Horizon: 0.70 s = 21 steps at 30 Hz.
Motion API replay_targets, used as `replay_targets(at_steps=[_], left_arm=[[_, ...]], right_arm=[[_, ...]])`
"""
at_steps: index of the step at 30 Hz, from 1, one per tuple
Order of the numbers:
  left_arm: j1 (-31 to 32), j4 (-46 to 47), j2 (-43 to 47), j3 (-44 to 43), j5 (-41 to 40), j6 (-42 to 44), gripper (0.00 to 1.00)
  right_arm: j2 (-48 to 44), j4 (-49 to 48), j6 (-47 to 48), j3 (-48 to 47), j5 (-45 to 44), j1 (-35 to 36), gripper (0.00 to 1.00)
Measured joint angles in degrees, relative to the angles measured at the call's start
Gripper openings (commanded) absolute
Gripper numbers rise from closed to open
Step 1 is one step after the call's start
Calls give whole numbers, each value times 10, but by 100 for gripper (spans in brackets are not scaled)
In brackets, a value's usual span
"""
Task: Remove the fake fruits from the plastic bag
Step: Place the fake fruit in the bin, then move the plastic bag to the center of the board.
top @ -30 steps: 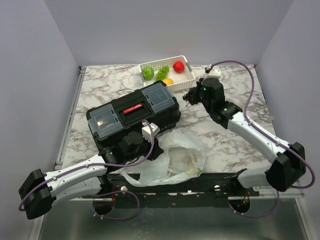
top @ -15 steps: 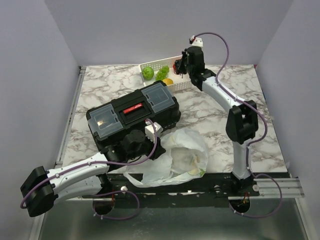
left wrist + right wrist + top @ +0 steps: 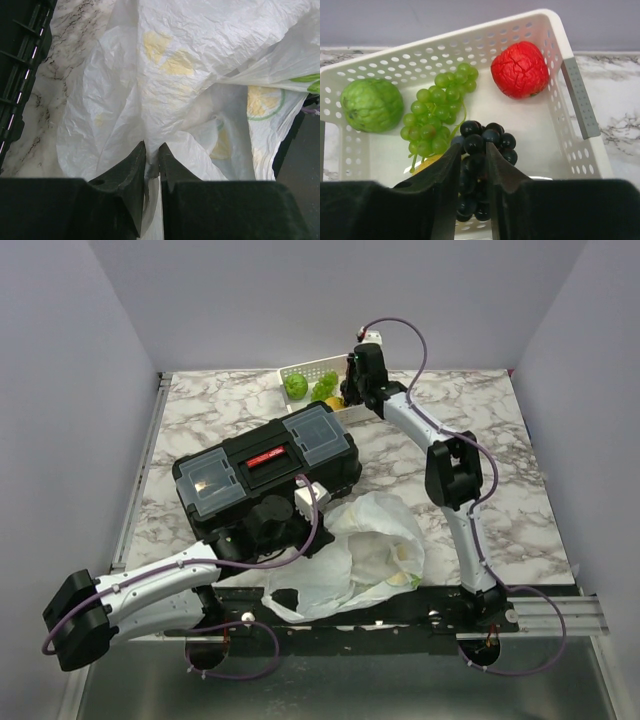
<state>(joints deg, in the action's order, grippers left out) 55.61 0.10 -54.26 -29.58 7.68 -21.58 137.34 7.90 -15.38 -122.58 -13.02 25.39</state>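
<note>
The white crinkly plastic bag [image 3: 365, 552] with yellow and green prints lies at the table's near edge, also in the left wrist view [image 3: 200, 75]. My left gripper [image 3: 152, 150] is shut on a fold of the bag, beside the black toolbox [image 3: 265, 472]. My right gripper [image 3: 472, 152] is opening around a bunch of dark grapes [image 3: 485, 142] and letting it go over the white perforated basket [image 3: 555, 60], which is at the back of the table [image 3: 300, 371]. In the basket lie a green fruit [image 3: 371, 105], green grapes [image 3: 437, 112], a red fruit [image 3: 520, 69] and a yellow fruit [image 3: 427, 162].
The black toolbox with a red latch stands left of centre, between the bag and the basket. The right arm [image 3: 440, 455] stretches across the back right of the marble table [image 3: 520, 480]. Grey walls close in the sides and back.
My right arm has swung from the middle right to the back and now reaches over the basket with the dark grapes. The bag has shifted slightly in my left gripper.
</note>
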Motion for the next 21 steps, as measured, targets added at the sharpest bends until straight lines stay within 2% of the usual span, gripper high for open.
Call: replay_targets(at_steps=[4,7,10,13,17,21], left_arm=[[0,0,-7,-2,7,9,6],[0,1,-18,-17,13,23,3],[0,5,-40,-51,33,43,1],[2,13,-69,-95,58,65,1],[18,23,-111,-158,85,100,1],[37,26,-165,-224,102,137,0]], right_arm=[[8,37,13,-11,-5,0,71],[3,62,21,-14,-11,0,82],[-16,94,19,-4,-15,0,86],[-74,125,10,46,-21,0,92],[-217,145,-11,156,-39,0,98],[-376,145,-26,246,-85,-1,98]])
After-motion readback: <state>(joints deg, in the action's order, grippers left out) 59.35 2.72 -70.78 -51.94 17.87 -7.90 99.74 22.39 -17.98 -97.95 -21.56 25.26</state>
